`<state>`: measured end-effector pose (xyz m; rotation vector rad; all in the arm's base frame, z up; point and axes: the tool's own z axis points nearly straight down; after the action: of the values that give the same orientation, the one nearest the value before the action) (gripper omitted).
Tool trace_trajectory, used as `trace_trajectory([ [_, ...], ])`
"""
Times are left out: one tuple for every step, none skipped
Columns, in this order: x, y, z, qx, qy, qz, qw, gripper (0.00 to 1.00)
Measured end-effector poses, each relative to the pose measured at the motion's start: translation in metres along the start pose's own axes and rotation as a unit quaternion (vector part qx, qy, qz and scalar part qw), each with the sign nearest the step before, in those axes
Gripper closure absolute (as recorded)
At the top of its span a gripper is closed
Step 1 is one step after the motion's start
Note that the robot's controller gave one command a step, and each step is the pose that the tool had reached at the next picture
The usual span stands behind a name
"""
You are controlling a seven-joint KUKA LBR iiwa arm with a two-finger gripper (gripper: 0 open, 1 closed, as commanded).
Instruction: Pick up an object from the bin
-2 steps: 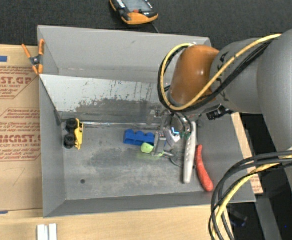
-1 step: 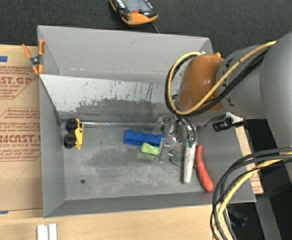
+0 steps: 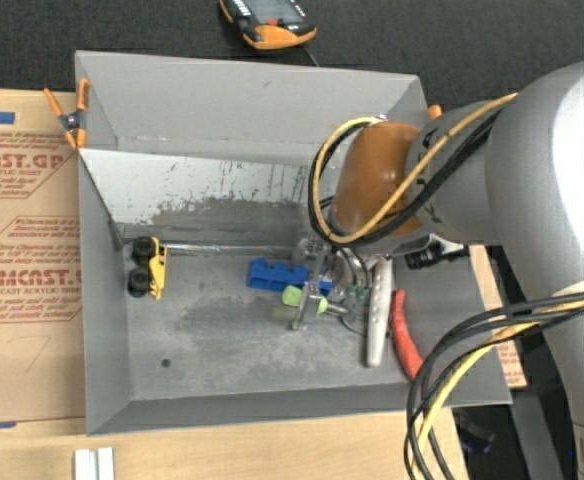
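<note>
Five loose things are scattered over the floor of the grey metal bin (image 3: 222, 98), and my fingers (image 3: 310, 306) are down among the ones right of centre. Beneath them sits a small light-green plastic piece (image 3: 293, 294), lying at the lower right end of a blue plastic toy block (image 3: 270, 275). The green piece and the blue block look to be touching. My fingers stand over the green piece's right side, at or very near the bin floor. Whether my fingers are spread or pressed together I cannot tell, since their metal parts merge with the clutter around them, nor can I tell if anything sits between them. Just to the view's right of them, a long pale grey-white plastic handle (image 3: 375, 316) lies nearly upright in the view. Beside it, further right, a slim red-orange stick-shaped thing (image 3: 405, 336) slants toward the bin's front right corner. Well apart from all this, by the left wall, a yellow toy vehicle with black wheels (image 3: 149, 267) rests alone. Above my fingers hangs my brown-orange wrist cover (image 3: 372, 173), looped by yellow-and-black cables (image 3: 319, 180).
</note>
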<state>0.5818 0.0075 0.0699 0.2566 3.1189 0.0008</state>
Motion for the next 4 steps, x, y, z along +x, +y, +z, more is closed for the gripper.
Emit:
trace_trajectory([
  [0.013,0.002,-0.001,0.000,-0.0004,0.110,0.9940,1.00],
  [0.013,0.002,-0.001,0.000,-0.0005,0.110,0.9940,1.00],
  [0.017,0.002,-0.026,0.001,0.0066,0.110,0.9939,1.00],
  [0.014,0.002,-0.072,0.000,0.0019,0.109,0.9940,1.00],
])
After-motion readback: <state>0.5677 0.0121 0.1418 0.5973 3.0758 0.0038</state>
